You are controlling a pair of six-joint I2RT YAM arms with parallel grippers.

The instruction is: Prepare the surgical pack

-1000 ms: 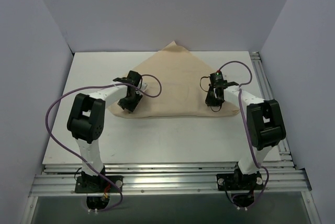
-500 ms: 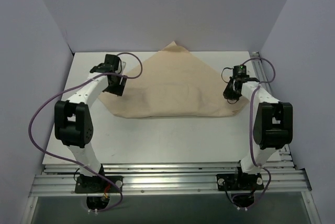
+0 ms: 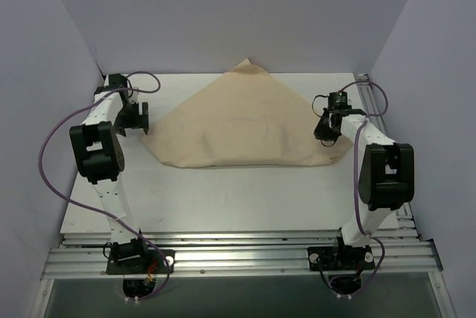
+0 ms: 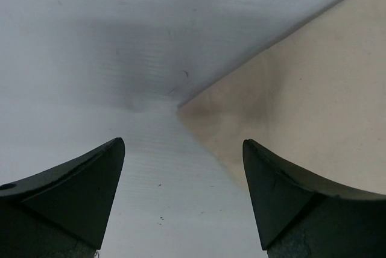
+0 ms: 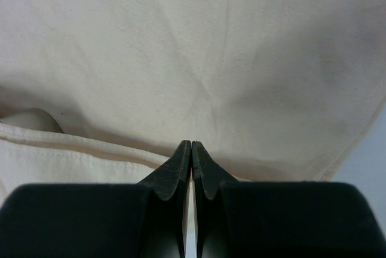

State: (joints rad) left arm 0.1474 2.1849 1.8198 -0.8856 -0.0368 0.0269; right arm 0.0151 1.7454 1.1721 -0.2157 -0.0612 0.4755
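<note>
You've got a white table point(image 3: 223, 199) under pale lilac walls point(image 3: 223, 13), and the tan cloth sheet point(image 3: 238, 128) lies spread across the back middle, one corner poking toward the far wall. Your left gripper point(image 4: 181, 149) hangs over bare table just off the sheet's left corner — jaws wide. Your right gripper point(image 5: 191, 144) is squeezed tight, tips at a crease on the sheet's right edge — whether fabric is caught, you can't tell.
</note>
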